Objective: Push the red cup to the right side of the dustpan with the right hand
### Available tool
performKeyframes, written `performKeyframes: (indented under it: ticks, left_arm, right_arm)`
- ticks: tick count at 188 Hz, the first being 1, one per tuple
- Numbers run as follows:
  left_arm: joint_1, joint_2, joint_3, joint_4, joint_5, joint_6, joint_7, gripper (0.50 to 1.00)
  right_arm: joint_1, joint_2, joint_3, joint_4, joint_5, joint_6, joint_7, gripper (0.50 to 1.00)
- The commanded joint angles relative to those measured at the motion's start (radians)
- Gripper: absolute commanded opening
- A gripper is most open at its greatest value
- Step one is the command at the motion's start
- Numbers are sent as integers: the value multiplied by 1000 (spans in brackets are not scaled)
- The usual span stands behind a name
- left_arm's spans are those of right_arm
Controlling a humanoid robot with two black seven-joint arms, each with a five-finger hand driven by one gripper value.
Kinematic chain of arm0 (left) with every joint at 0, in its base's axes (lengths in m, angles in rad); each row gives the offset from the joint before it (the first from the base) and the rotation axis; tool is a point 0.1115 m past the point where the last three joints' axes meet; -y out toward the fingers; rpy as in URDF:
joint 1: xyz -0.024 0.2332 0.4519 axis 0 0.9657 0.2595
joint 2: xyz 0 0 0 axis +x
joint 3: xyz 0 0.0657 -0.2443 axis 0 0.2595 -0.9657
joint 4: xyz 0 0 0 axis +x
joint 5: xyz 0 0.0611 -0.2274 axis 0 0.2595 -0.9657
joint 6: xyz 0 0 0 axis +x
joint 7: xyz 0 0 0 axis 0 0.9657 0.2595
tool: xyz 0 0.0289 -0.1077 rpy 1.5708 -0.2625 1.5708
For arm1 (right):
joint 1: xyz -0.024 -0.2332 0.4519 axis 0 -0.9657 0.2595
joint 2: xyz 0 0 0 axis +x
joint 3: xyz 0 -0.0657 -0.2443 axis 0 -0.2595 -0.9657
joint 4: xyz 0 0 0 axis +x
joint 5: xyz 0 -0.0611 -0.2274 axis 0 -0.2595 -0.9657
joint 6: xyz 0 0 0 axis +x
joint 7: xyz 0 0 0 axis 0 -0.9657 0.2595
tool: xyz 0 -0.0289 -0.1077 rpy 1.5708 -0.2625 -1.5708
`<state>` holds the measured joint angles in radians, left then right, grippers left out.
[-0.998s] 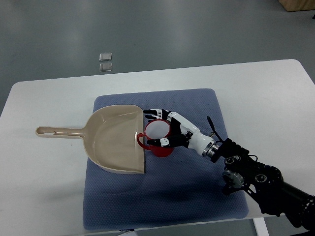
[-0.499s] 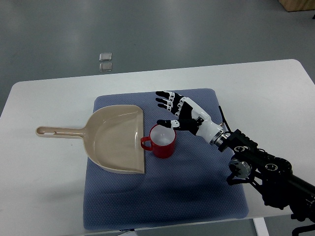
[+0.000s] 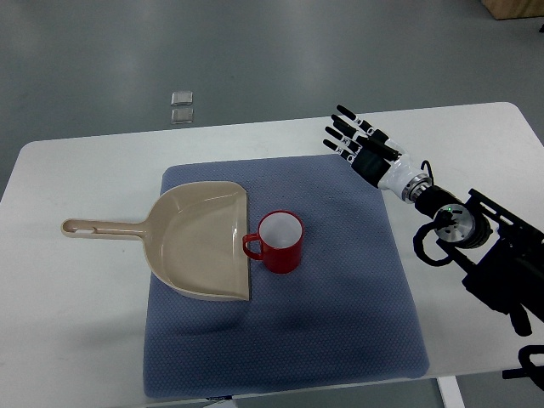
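The red cup [image 3: 280,242] stands upright on the blue mat [image 3: 340,323], just beside the straight open edge of the beige dustpan [image 3: 201,240], on the dustpan's right as seen from the robot's side. Its little handle points left and looks to be touching, or very nearly touching, that edge; I can't tell which from here. The dustpan lies flat with its long handle reaching off the mat to the left onto the white worktop [image 3: 76,323]. The right hand [image 3: 355,139] is well apart from the cup, up near the far right corner of the mat, with its fingers spread straight and holding nothing, the arm running off to the right edge. No left arm shows anywhere. To my eye the job looks done, or close to it: the cup already sits at the right side of the dustpan, and nothing is pressing on it. If anything is left, it would only be drawing the arm fully clear. The cup is standing steady, so I see no sign it wants another nudge.
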<state>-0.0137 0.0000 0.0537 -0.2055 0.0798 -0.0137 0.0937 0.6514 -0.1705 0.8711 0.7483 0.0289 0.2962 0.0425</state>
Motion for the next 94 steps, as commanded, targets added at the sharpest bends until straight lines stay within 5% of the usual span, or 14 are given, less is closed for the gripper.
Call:
performKeyframes:
  ticks: [1, 94]
  left_arm:
    - [0, 0, 0, 0, 0, 0, 0, 1000]
    - [0, 0, 2, 0, 0, -2, 0, 1000]
  right_arm:
    - [14, -30, -3, -43, 60, 15, -41, 936]
    - [1, 8, 14, -113, 55, 81, 93, 938]
